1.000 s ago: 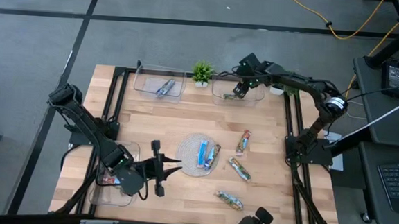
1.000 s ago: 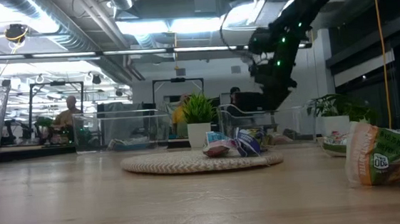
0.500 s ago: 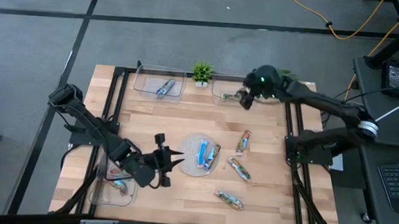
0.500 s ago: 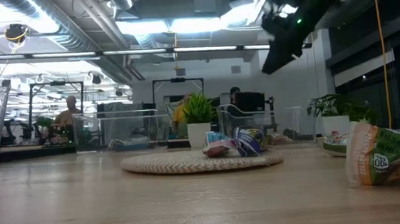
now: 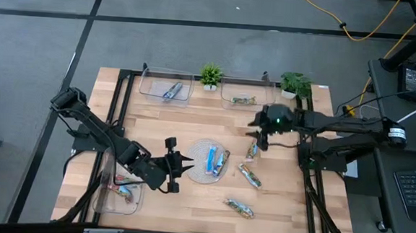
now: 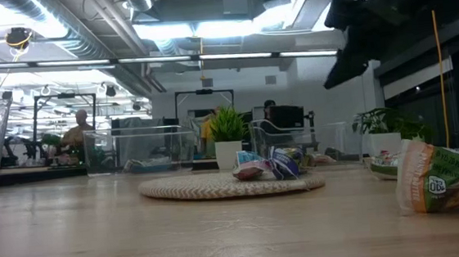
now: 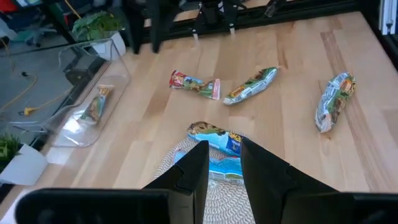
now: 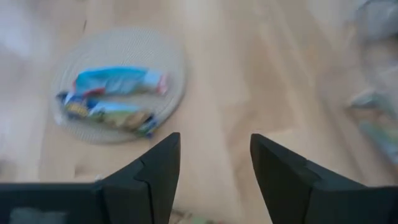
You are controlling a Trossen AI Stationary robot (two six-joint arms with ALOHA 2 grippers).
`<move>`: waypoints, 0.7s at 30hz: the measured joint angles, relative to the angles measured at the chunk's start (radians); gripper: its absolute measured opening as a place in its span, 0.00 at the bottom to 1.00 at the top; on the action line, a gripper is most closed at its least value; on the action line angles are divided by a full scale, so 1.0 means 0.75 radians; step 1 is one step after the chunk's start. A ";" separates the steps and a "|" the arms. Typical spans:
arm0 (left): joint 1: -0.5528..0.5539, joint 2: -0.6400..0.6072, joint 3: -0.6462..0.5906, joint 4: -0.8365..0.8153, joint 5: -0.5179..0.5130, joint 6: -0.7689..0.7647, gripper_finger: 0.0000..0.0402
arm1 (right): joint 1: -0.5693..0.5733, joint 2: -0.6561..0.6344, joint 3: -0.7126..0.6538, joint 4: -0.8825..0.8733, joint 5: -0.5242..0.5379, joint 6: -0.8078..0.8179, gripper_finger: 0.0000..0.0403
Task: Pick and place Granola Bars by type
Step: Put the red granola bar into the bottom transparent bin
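2 blue bars (image 5: 216, 160) lie side by side on the round woven mat (image 5: 197, 150) at the middle of the table, unsorted. 3 more lie loose on the bare wood to the mat's right: a red one (image 5: 253, 148), a green one (image 5: 249, 175) nearer the front, and another green one (image 5: 239, 208) near the front edge. Already placed, by the look of it: 1 blue bar (image 5: 171, 92) in the far left tray (image 5: 149, 88), 1 greenish bar (image 5: 243, 100) in the far right tray (image 5: 227, 95), and some reddish wrappers in the near left tray (image 5: 109, 197). So I'd say about half the sorting is left.

The left gripper (image 5: 187, 166) hovers at the mat's left edge, fingers slightly parted and holding nothing, aimed at the blue pair. The right gripper (image 5: 258, 132) hangs just above the red bar, fingers spread, empty.

The surface is a pale wooden table (image 5: 157, 124) in a black frame, with 2 small potted plants (image 5: 211, 76) along the far edge. Beyond it is a grey floor, and a bright workshop with ceiling lights and a seated person (image 6: 78, 129) far off.
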 joint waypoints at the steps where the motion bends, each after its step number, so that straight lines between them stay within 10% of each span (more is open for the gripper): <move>1: -0.003 0.007 0.000 -0.001 -0.002 0.003 0.21 | 0.038 0.002 -0.003 -0.017 0.022 0.024 0.49; 21: -0.023 0.175 0.000 -0.006 0.031 0.028 0.21 | 0.457 0.041 -0.003 -0.372 0.086 -0.026 0.49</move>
